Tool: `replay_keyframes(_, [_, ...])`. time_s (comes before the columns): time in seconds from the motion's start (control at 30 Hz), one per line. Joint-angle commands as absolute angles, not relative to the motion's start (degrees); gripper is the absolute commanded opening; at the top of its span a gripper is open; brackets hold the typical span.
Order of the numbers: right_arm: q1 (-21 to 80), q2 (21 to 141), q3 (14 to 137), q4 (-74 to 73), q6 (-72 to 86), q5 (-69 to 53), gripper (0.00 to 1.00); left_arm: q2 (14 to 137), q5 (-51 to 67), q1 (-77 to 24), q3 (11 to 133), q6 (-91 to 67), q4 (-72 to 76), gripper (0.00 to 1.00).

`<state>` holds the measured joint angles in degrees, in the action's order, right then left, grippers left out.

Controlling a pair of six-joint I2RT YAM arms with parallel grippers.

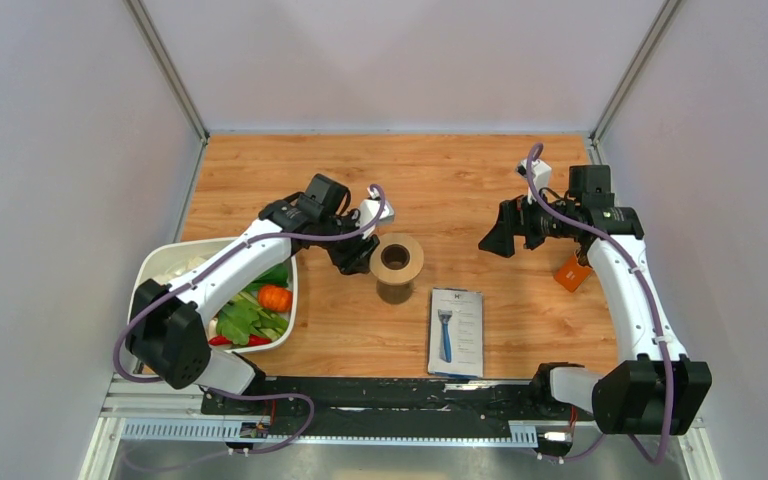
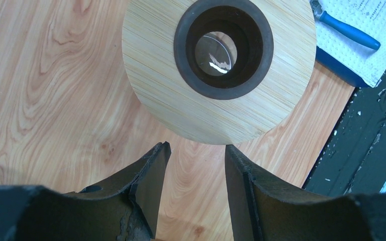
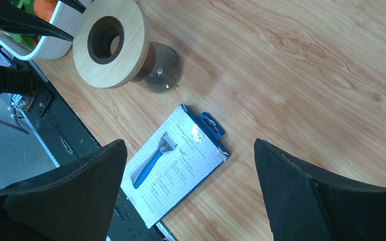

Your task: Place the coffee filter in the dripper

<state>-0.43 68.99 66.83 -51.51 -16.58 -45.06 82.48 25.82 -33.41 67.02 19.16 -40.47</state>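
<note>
The dripper [image 1: 397, 262] stands at the table's middle with a round light-wood disc and a dark centre hole facing up. In the right wrist view [image 3: 130, 45] a clear glass part flares down from it onto the table. It fills the top of the left wrist view [image 2: 151, 75]. The coffee filter is not in view. My left gripper [image 1: 355, 255] is open and empty, just left of the dripper, fingertips close to the disc's edge [image 2: 197, 146]. My right gripper [image 1: 497, 240] is wide open and empty, held above the table to the dripper's right [image 3: 188, 143].
A carded blue razor pack [image 1: 457, 330] lies flat near the front edge, right of the dripper [image 3: 181, 160]. A white bowl [image 1: 175, 250] of toy vegetables sits at the left. A small orange item [image 1: 572, 272] lies by the right arm. Grey walls enclose the table.
</note>
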Motion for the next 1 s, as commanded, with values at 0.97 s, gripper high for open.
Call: replay_keyframes(0.97, [-0.2,70.9,70.6,-49.4,-15.4,-41.3,1.00,92.5,20.4,13.9,74.4,-6.4,-36.3,0.64])
